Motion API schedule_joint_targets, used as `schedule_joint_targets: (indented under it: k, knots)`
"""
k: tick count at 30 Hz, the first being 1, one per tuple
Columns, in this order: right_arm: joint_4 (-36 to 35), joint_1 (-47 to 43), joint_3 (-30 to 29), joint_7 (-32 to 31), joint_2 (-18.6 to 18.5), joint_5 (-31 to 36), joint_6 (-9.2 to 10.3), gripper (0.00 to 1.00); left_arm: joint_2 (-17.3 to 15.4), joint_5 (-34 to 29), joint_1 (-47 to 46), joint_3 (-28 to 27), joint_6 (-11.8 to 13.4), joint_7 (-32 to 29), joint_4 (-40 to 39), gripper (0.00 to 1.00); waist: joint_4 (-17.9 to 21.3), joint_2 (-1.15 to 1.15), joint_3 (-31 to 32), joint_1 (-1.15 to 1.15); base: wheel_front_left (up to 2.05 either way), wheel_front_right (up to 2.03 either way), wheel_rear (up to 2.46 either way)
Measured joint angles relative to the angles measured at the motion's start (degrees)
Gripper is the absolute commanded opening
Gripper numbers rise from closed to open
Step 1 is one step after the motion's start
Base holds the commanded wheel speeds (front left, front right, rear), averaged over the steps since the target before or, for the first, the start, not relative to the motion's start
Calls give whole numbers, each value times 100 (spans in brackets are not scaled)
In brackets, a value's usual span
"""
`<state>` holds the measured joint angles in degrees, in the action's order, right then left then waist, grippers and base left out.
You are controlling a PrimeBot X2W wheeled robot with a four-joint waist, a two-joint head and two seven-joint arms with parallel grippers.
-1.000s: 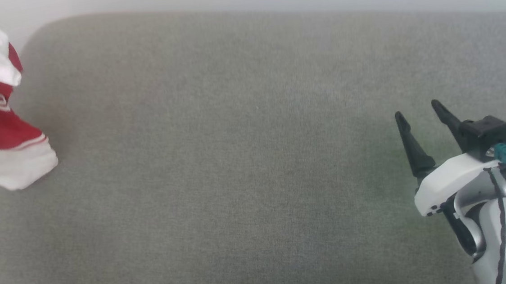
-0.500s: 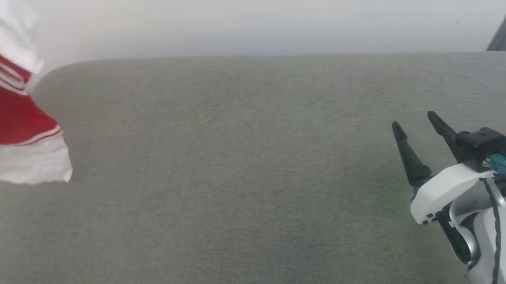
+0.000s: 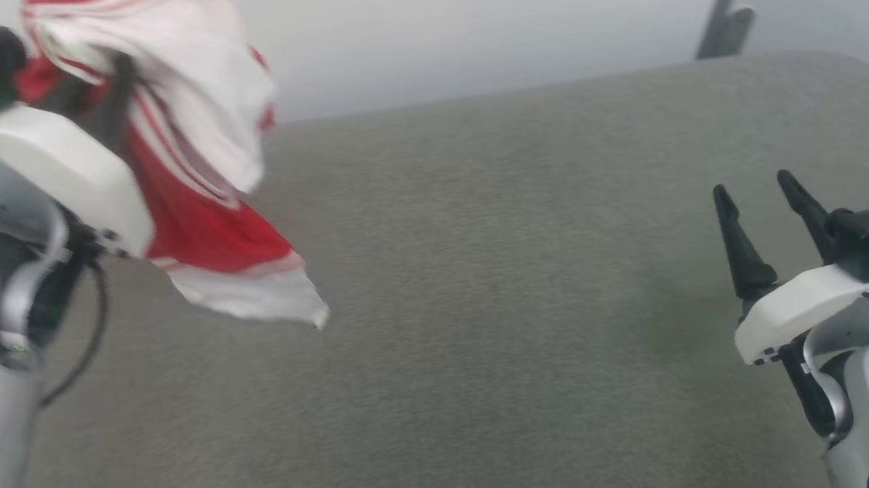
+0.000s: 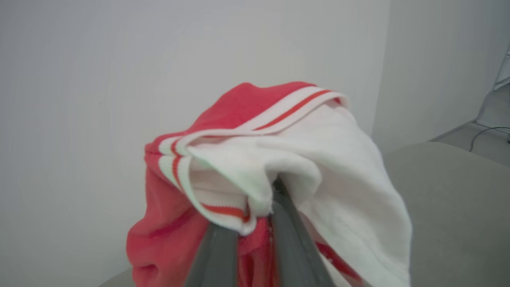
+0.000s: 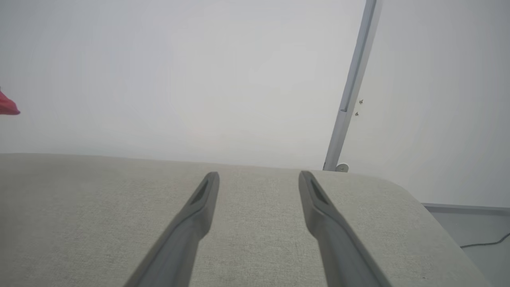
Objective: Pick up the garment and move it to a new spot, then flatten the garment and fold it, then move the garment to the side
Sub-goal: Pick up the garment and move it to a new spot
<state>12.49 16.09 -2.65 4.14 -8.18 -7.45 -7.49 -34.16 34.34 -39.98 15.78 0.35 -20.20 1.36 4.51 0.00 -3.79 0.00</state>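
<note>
The left tool (image 4: 255,217) is pinching the garment (image 3: 216,230). Its two dark fingers (image 4: 289,239) run close together up into a bunch of white cuff fabric, and their tips are buried in the folds. The bright red garment hangs from that grip in a loose clump, up in the air at the left end of the grey upholstered cushion (image 3: 486,310). Wide white panels edged with thin red-and-white stripes spill over the top and down the side. Its lowest white corner dangles over the cushion, though I can't tell whether it brushes the fabric. The pale forearm behind the tool has a green light glowing near the wrist.

Over on the right, well apart from the garment, the right tool (image 3: 754,186) hovers low above the cushion with its fingers spread and nothing between them, pointing toward the plain pale wall (image 3: 464,24). A slanted grey metal bar (image 3: 726,8) leans against that wall beyond the cushion's rounded far corner.
</note>
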Motion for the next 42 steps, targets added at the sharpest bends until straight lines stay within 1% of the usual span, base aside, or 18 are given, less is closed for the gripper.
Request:
schedule_joint_targets:
  k: [3, 4, 7, 11, 14, 16, 20, 25, 30, 34, 36, 37, 38, 42]
  knots:
    - [15, 6, -100, 49, 10, -1, 0, 100, 112, 10, 133, 178, 93, -212, -309, 0, 250, 0, -68, 0, 0, 0, 0]
    - [15, 6, -100, 49, 10, -1, 0, 100, 112, 10, 133, 178, 93, -212, -309, 0, 250, 0, -68, 0, 0, 0, 0]
    - [40, 8, -171, 97, 47, -1, 1, 100, 223, 15, 260, 389, 144, -396, -460, 0, 472, 0, -151, 0, 0, 0, 0]
    - [103, 4, -225, 192, 127, -2, 0, 100, 424, 3, 454, 740, 151, -580, -422, 0, 706, 0, -274, 0, 0, 0, 0]
    - [181, 2, -210, 245, 192, 2, 0, 100, 571, -25, 555, 1005, 119, -611, -205, 0, 829, 0, -358, 0, 0, 0, 0]
    - [238, 2, -186, 299, 230, 12, 0, 100, 676, -34, 652, 1168, 76, -605, 18, 0, 891, 0, -399, 0, 0, 0, 0]
    - [366, 8, -134, 364, 290, -2, 0, 100, 877, -153, 786, 1518, -92, -530, 609, 0, 964, 0, -462, 0, 0, 0, 0]
    - [528, 76, -36, 437, 333, -2, 0, 100, 1160, -249, 829, 1828, -263, -336, 1588, 0, 991, 0, -499, 0, 0, 0, 0]
    - [660, 149, 86, 459, 371, 0, 0, 100, 1503, -257, 725, 2018, -405, -130, 2535, 0, 964, 0, -504, 0, 0, 0, 0]
    - [753, 199, 175, 477, 375, 3, 0, 100, 1678, -230, 576, 2114, -527, 1, 3120, 0, 931, 0, -468, 0, 0, 0, 0]
    - [787, 202, 203, 477, 375, 20, 0, 100, 1739, -196, 514, 2153, -590, 63, 3320, 48, 900, 0, -422, 0, 0, 0, 0]
    - [806, 202, 204, 478, 364, 20, 0, 100, 1767, -176, 481, 2178, -624, 89, 3395, 83, 880, 0, -394, 0, 0, 0, 0]
    - [826, 201, 204, 479, 352, 19, 0, 100, 1791, -143, 460, 2183, -649, 143, 3441, 100, 857, 0, -361, 0, 0, 0, 0]
    - [860, 138, 218, 476, 292, 25, 0, 100, 1794, 35, 434, 2181, -716, 350, 3494, 100, 748, 0, -183, 0, 0, 0, 0]
